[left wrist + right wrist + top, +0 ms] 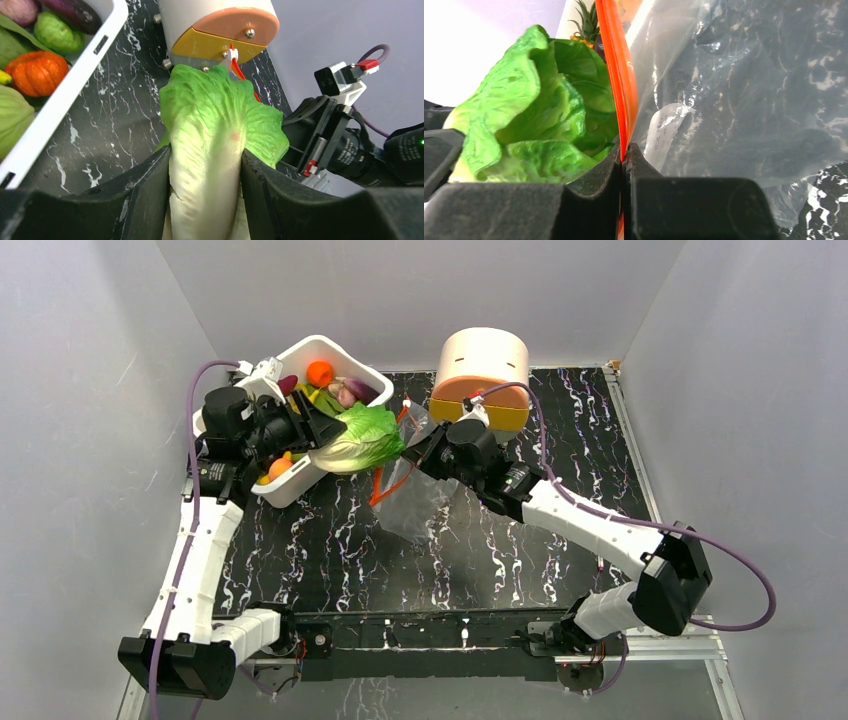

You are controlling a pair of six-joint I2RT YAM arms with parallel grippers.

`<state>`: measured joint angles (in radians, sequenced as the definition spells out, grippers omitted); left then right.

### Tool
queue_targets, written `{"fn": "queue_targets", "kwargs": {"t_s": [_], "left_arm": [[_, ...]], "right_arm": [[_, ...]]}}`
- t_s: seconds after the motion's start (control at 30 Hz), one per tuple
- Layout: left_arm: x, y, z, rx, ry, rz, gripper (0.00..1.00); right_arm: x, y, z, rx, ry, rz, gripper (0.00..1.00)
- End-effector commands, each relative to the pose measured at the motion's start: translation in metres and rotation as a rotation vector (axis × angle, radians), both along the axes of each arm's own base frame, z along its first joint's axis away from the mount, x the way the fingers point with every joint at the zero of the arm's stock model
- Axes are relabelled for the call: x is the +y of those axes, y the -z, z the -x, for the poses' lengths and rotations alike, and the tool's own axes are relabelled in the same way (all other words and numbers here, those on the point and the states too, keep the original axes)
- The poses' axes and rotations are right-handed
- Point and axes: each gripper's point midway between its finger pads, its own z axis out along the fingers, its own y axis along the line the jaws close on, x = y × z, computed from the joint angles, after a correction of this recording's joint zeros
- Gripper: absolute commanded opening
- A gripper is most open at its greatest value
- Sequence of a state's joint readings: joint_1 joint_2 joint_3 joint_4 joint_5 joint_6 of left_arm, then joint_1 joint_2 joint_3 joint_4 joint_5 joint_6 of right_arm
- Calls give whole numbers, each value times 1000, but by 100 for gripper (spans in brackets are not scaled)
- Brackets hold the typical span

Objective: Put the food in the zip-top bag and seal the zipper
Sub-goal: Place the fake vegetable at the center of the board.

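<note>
My left gripper [322, 432] is shut on the white stem of the leafy green-and-white lettuce [362, 438], holding it off the table with its leaves pointing at the bag's mouth; the lettuce fills the left wrist view [210, 130] between the jaws. My right gripper [420, 452] is shut on the orange-red zipper strip [619, 80] of the clear zip-top bag [420, 502], lifting that edge. The lettuce [534, 125] sits just left of the strip in the right wrist view. The bag [744, 100] hangs crinkled to the right. More toy food lies in the white tub [355, 358].
The round cream-and-orange drawer box [482, 375] stands behind the right gripper, also in the left wrist view [220, 25]. The tub [75, 75] holds an orange pumpkin [36, 72], a green piece [57, 31] and a dark eggplant [75, 12]. The black marble table [500, 560] stretches forward.
</note>
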<state>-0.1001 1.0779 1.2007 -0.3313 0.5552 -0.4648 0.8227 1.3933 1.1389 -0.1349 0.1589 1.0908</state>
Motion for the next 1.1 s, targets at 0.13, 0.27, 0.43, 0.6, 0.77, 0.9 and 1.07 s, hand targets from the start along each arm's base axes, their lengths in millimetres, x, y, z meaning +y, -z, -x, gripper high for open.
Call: {"fn": "queue_targets", "kwargs": {"t_s": [0.13,0.27,0.43,0.6,0.77,0.9,1.07], "left_arm": [[-12,-51,23,-17,8,191,44],[-8,-46,18,-40,-31,210,42],[-4,6,-4,6,-72,170,41],[-21,51,-11,104,-26,154,40],[-44,94,-13,137,-35,38,40],[-63,133,-14,160,-30,65,37],[-79,190,-9,261,-16,51,40]], "right_arm": [[-3,0,1,-47,-42,69,0],[-18,21,11,-5,-33,135,0],[-83,31,11,-14,139,376,0],[-129,6,24,-68,233,453,0],[-165,-18,35,-99,294,548,0],[-172,-23,38,-114,297,562,0],[-164,-12,38,-113,257,555,0]]}}
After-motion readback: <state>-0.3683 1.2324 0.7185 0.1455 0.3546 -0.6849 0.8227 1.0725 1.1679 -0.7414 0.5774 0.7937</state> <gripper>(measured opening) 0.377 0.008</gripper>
